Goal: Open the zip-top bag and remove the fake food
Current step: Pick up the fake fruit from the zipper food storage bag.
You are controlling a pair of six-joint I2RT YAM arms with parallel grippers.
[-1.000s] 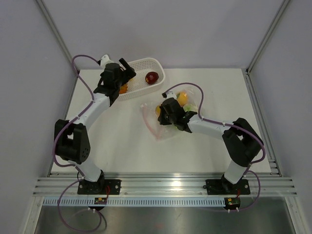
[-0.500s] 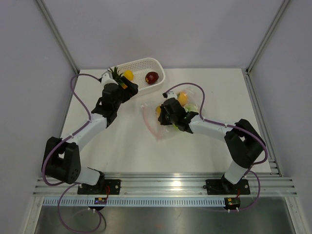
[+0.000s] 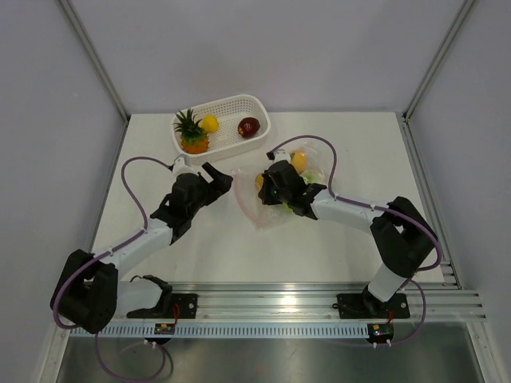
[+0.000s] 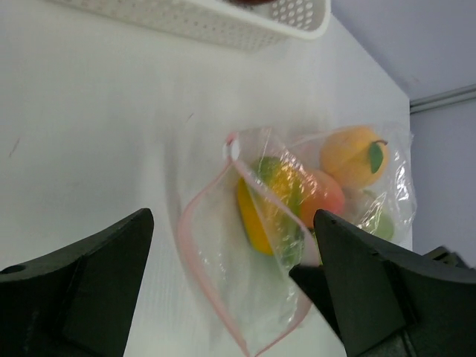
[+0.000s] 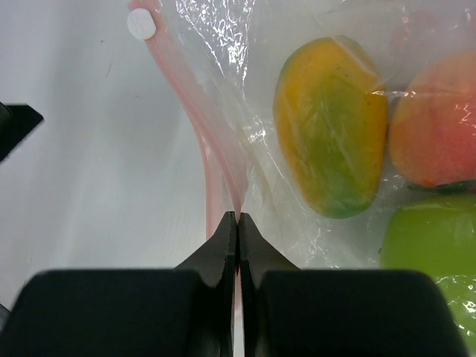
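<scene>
At table (image 3: 239, 255) centre: bag (image 3: 259, 209), fake food (image 5: 331, 126) inside, its mouth and zip strip (image 5: 212, 171) running near-to-far along the left edge. Right hand (image 5: 238, 223) pinched the strip. Left hand (image 3: 219, 175), spread wide, lay just left of the mouth, nearer for reaching in.

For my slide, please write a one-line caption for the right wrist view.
Right gripper shut on the pink zip strip of the zip-top bag, fake food inside.
</scene>
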